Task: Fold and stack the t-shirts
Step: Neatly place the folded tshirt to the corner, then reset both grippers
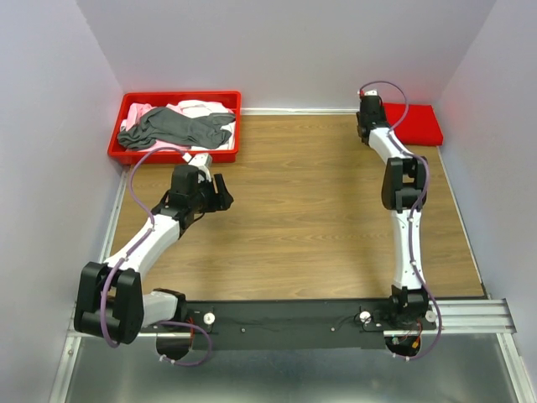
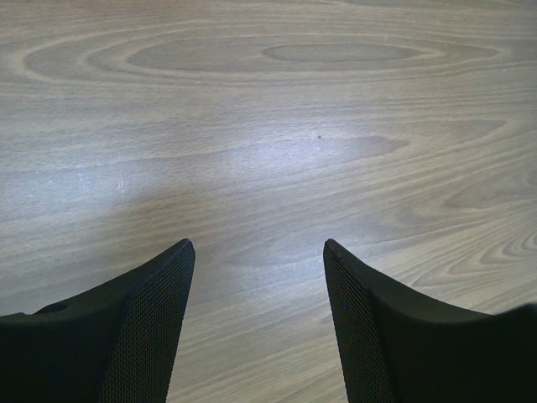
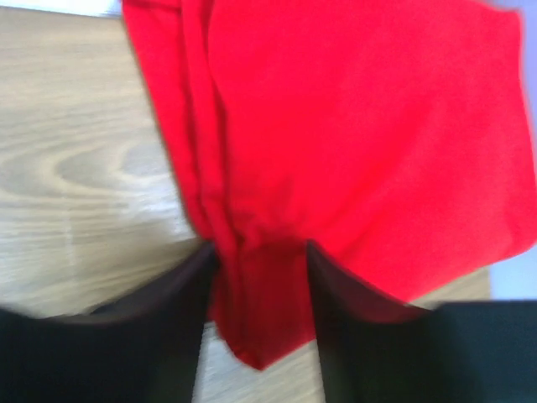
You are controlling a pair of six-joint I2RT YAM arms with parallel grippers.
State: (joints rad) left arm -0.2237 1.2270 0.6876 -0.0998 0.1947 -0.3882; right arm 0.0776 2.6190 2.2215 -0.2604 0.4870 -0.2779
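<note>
No legible text or labels — anywhere.

Robotics lab: white-walled bench [image 1: 302, 227], rail-mounted robot arms [image 1: 411, 243]

Table [image 1: 302, 210] middle lies free — wide passage; tray [image 1: 185, 95] heaped with t-shirts [image 1: 176, 126] bars far-left corner; red t-shirt [image 1: 415, 124] fills far-right.

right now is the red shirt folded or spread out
Folded. The red t-shirt lies as a compact rectangle at the table's far right corner, and the right wrist view shows layered edges.
</note>
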